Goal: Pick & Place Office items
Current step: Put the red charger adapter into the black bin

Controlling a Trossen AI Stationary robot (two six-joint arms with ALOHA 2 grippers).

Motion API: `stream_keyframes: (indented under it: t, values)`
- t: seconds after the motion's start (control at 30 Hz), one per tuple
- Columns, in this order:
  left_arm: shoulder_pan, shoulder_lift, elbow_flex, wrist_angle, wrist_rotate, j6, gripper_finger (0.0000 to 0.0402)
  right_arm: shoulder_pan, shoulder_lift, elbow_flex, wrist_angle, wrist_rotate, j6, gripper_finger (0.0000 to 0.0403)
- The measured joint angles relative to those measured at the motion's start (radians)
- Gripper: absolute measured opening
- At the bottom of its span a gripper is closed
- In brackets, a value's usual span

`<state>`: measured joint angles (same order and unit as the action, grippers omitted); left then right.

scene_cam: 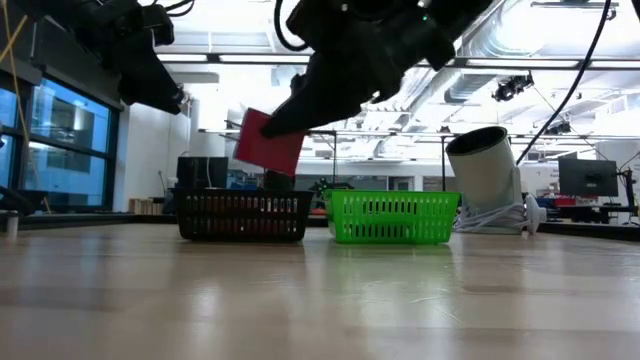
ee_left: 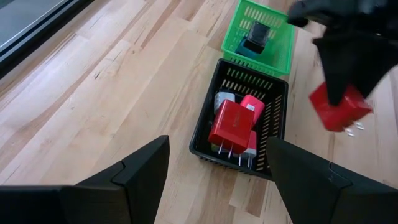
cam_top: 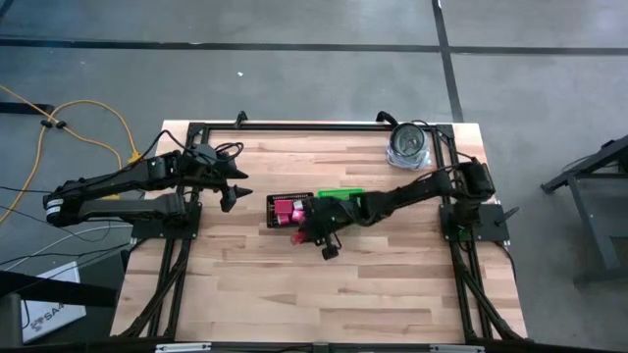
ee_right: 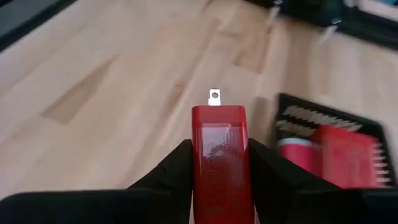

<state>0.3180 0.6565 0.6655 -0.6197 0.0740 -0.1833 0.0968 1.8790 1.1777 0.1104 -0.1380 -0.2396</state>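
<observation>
My right jaws [ee_right: 219,163] clench a red charger [ee_right: 219,155] in the air just beside the black tray [ee_left: 272,127], which holds several red pieces; left jaws [ee_left: 214,171] hang released, waiting. Placing remains.

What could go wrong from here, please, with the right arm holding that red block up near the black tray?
The right pincer pinches the red block by its broad sides, high above the table; a slip might drop it onto the wood, not into the black mesh tray.

The tray already holds other red and pink blocks, so a release there may leave this one perched or tipping out.

The open left pincer waits nearby; their paths could cross.
</observation>
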Motion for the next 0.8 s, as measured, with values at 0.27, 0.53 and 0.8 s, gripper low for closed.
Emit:
stream_keyframes:
  t: [0.27, 0.53, 0.8]
  values:
    - [0.0, 0.0, 0.0, 0.0, 0.0, 0.0, 0.0262, -0.102, 0.0, 0.009, -0.027, -0.021, -0.021, 0.0113]
    - [0.0, 0.0, 0.0, 0.0, 0.0, 0.0, 0.0262, -0.153, 0.001, 0.009, -0.043, -0.055, -0.046, 0.0112]
    - [0.0, 0.0, 0.0, 0.0, 0.0, 0.0, 0.0262, -0.156, 0.003, 0.009, -0.045, -0.047, -0.08, 0.0112]
